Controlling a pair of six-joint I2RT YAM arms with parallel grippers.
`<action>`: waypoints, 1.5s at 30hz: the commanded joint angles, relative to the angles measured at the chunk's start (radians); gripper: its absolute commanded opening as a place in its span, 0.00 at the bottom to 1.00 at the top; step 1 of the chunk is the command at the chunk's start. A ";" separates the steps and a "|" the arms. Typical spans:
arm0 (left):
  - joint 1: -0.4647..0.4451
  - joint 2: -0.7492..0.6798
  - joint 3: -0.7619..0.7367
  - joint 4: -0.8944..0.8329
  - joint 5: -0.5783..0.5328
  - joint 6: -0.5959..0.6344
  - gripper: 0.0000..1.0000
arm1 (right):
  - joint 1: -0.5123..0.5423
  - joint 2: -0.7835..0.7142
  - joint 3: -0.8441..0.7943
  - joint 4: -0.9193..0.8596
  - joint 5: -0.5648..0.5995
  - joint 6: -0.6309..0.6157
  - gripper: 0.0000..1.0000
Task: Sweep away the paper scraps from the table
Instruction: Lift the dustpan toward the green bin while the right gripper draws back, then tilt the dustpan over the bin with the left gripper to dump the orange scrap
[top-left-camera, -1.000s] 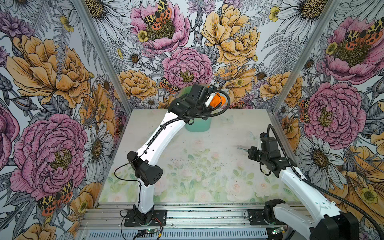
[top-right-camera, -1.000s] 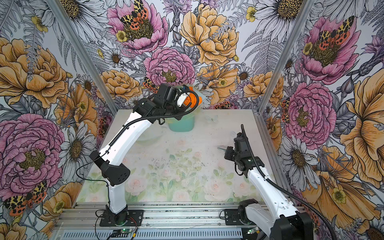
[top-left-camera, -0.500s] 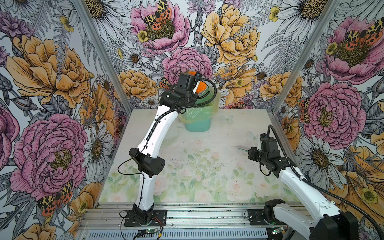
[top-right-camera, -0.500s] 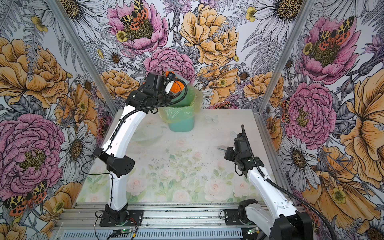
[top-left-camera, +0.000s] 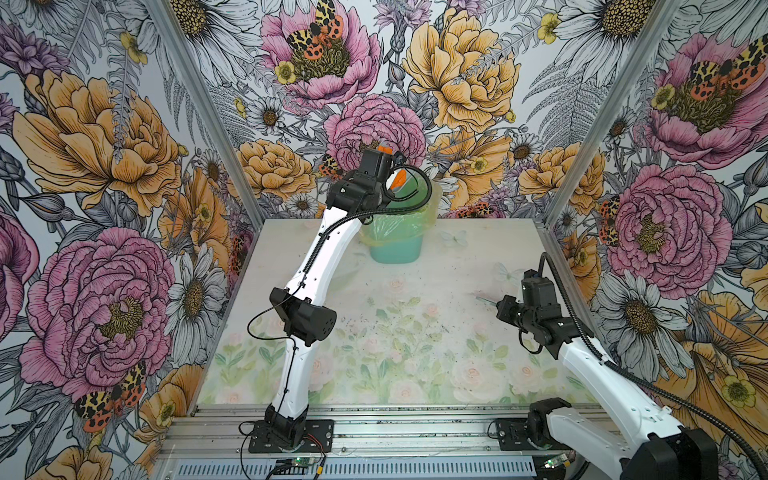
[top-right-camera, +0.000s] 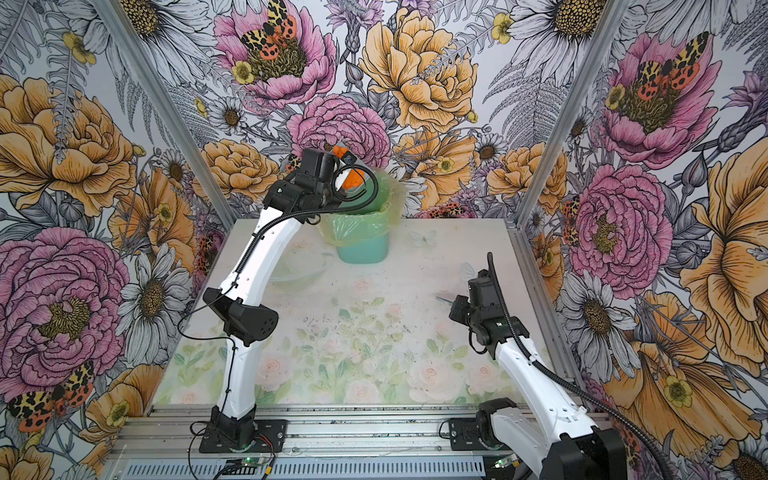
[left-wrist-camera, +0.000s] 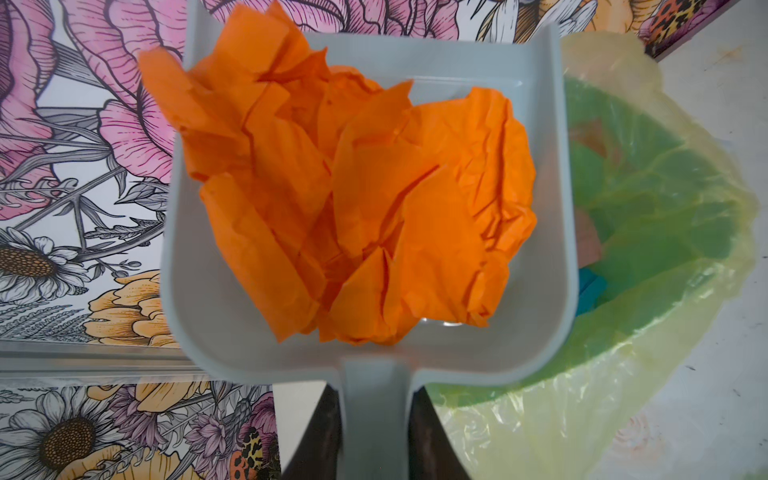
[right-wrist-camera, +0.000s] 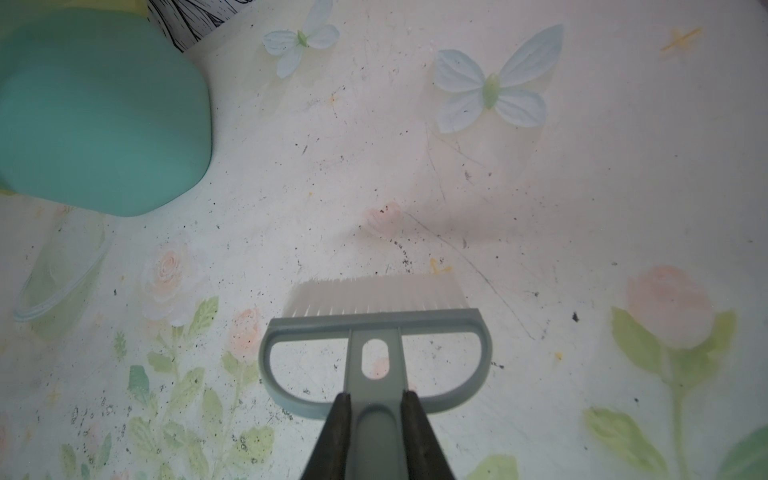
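Crumpled orange paper scraps (left-wrist-camera: 365, 199) fill the grey dustpan (left-wrist-camera: 216, 332). My left gripper (left-wrist-camera: 376, 399) is shut on the dustpan's handle and holds it high at the back of the table (top-left-camera: 415, 340), beside and partly over the rim of the bin (left-wrist-camera: 648, 232). In both top views the orange scraps (top-left-camera: 400, 178) (top-right-camera: 355, 178) show past the left wrist. My right gripper (right-wrist-camera: 376, 403) is shut on the grey-blue brush (right-wrist-camera: 374, 324), its white bristles hovering low over the table's right side. No scraps show on the table surface.
The teal bin (top-left-camera: 395, 245) with a yellow-green liner stands at the back centre; reddish and blue paper bits (left-wrist-camera: 588, 245) lie inside it. Fine dark specks dot the table (right-wrist-camera: 582, 187). Floral walls close in on three sides, and metal rails (top-left-camera: 415, 419) run along the front.
The left arm has lifted the loaded dustpan up and back from in front of the bin, uncovering the bin's rim. The right arm and brush have stayed still.
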 joint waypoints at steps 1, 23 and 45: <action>0.014 0.011 0.024 0.056 -0.062 0.070 0.00 | -0.005 -0.020 -0.005 0.013 0.014 0.021 0.01; -0.023 0.081 -0.123 0.343 -0.407 0.491 0.00 | -0.004 0.006 -0.011 0.014 0.012 0.024 0.01; -0.070 -0.007 -0.247 0.587 -0.492 0.847 0.00 | -0.003 0.015 -0.026 0.023 0.016 0.014 0.01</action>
